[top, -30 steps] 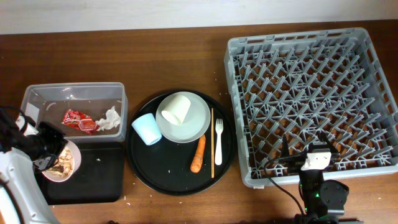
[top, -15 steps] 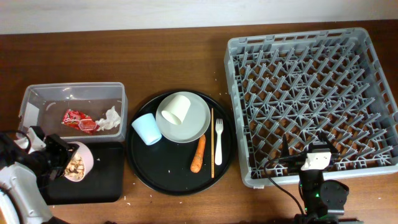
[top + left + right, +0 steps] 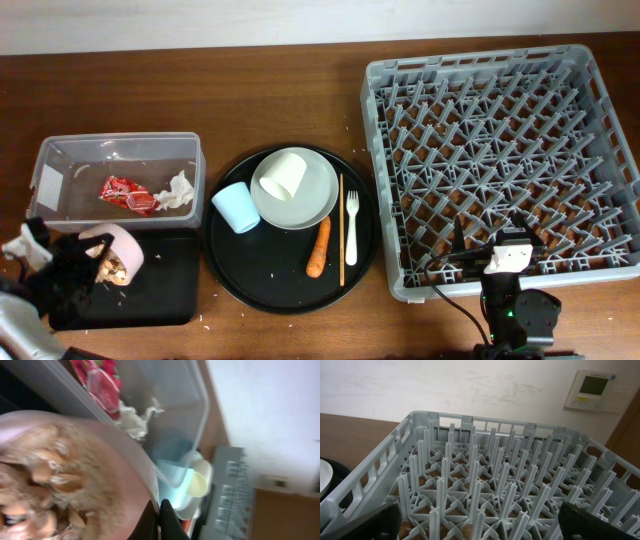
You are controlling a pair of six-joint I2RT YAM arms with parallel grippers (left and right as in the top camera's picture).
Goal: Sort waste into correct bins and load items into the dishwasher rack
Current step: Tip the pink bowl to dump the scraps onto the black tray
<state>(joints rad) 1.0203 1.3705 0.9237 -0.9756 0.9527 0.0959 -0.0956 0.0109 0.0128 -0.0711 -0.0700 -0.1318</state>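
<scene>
The left gripper [image 3: 80, 265] is hanging low at the near left of the bench, its fingers [image 3: 167, 520] pinching the rim of the tilted pink bowl [image 3: 118, 252]. The right gripper [image 3: 490, 242] is resting at the near right, pointing far, its fingers [image 3: 365, 522] standing wide apart and holding nothing

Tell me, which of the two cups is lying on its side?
Both: the white cup, tipped over on the grey-green plate. The light blue cup beside the plate lies on its side too.
</scene>
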